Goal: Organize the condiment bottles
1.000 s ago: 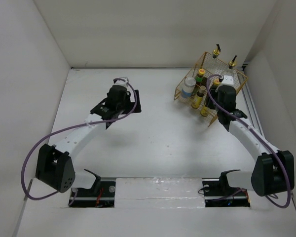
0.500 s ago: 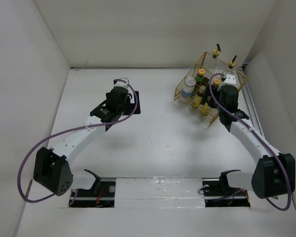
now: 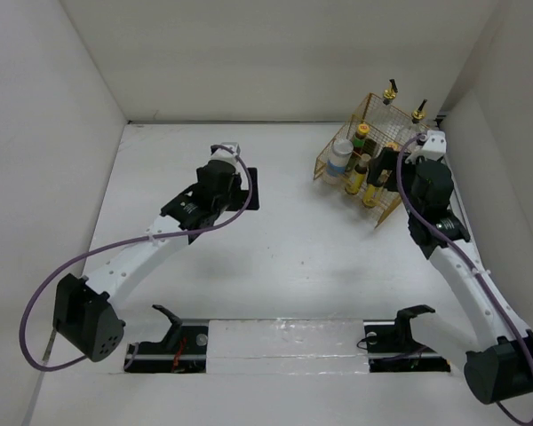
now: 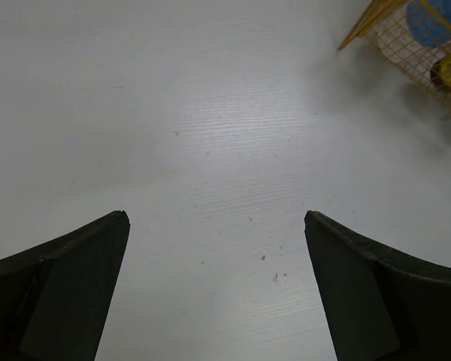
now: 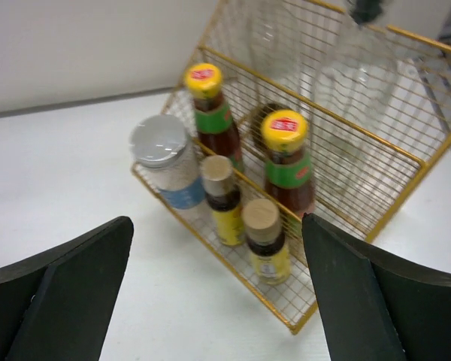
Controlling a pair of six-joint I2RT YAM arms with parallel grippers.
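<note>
The condiment bottles all stand in the gold wire basket (image 5: 406,162) at the back right of the table. In the front row are a white blue-banded bottle (image 5: 165,162) and two small yellow brown-capped bottles (image 5: 224,201) (image 5: 267,242). Behind them stand two yellow-capped bottles with green-red labels (image 5: 210,113) (image 5: 286,162). Two tall clear glass bottles (image 5: 353,83) (image 5: 267,34) fill the back, their gold pourers (image 3: 389,91) visible from above. My right gripper (image 5: 216,219) hangs open above the basket's near side, holding nothing. My left gripper (image 4: 216,214) is open over bare table, left of the basket.
White walls close in the table on the left, back and right. The basket (image 3: 384,211) sits close to the right wall. Its corner (image 4: 361,30) shows at the top right of the left wrist view. Both arm bases stand at the near edge.
My right gripper went from partly to fully open and drew back from among the bottles toward the basket's near side. The left arm rose slightly.
</note>
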